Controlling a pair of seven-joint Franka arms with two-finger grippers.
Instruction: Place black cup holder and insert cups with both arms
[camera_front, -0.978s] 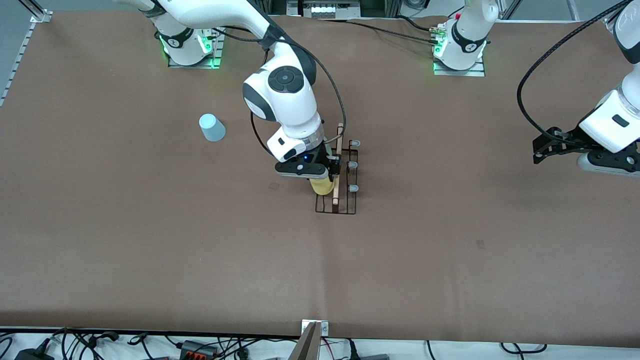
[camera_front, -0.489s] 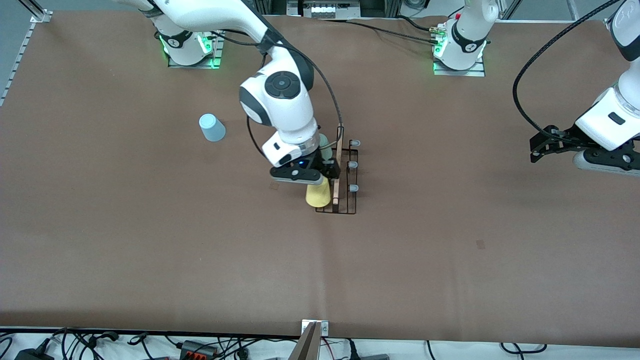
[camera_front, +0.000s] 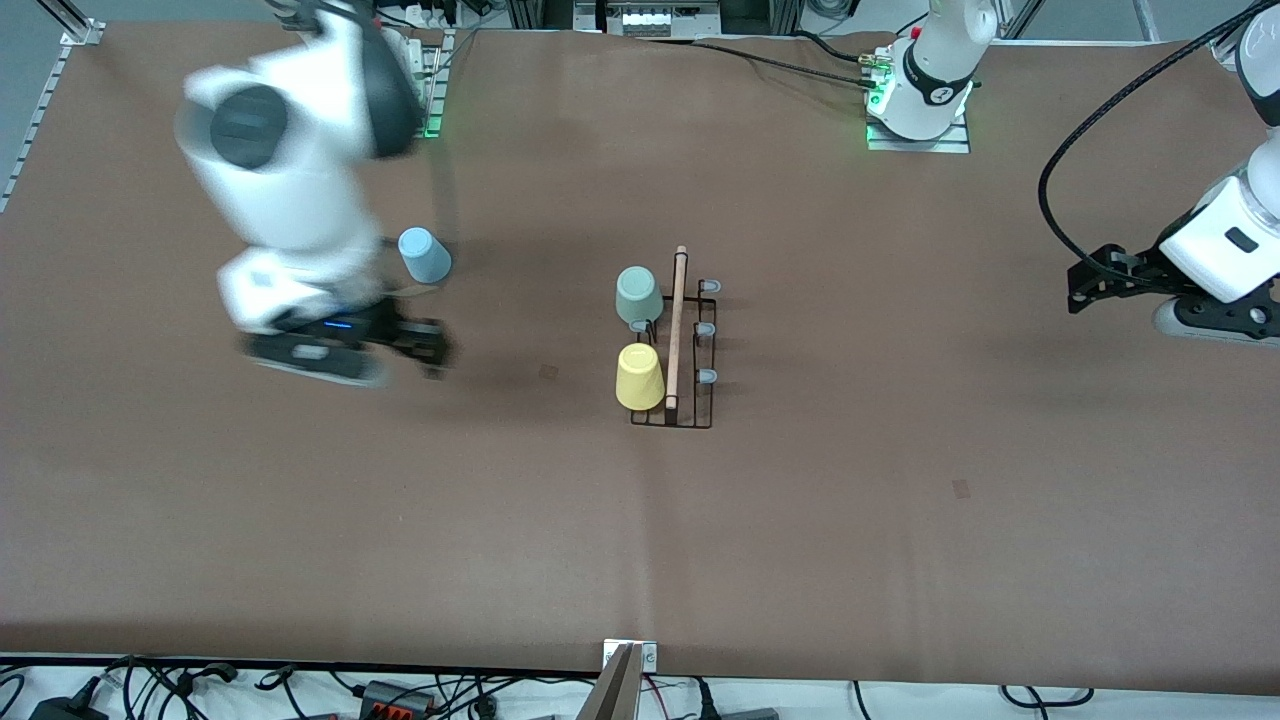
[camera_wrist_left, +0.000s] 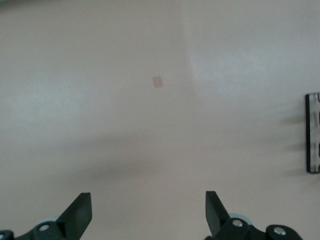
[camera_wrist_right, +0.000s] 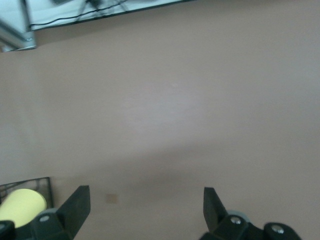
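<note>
The black cup holder (camera_front: 690, 400) stands mid-table with its wooden rod handle (camera_front: 677, 330) running lengthwise above it. A pale grey-green cup (camera_front: 637, 296) and a yellow cup (camera_front: 639, 377) sit upside down on its pegs on the right arm's side. The yellow cup also shows in the right wrist view (camera_wrist_right: 21, 204). The light blue cup (camera_front: 425, 255) lies on the table toward the right arm's end. My right gripper (camera_front: 425, 350) is open and empty over bare table beside the blue cup. My left gripper (camera_front: 1085, 285) is open and empty at the left arm's end, waiting.
Three grey-capped pegs (camera_front: 706, 330) on the holder's left-arm side are bare. A corner of the holder shows in the left wrist view (camera_wrist_left: 312, 132). Cables and a metal bracket (camera_front: 625, 680) line the table's near edge.
My right gripper let go of the yellow cup on the holder's peg and swung fast away toward the right arm's end, beside the blue cup. The left gripper barely moved.
</note>
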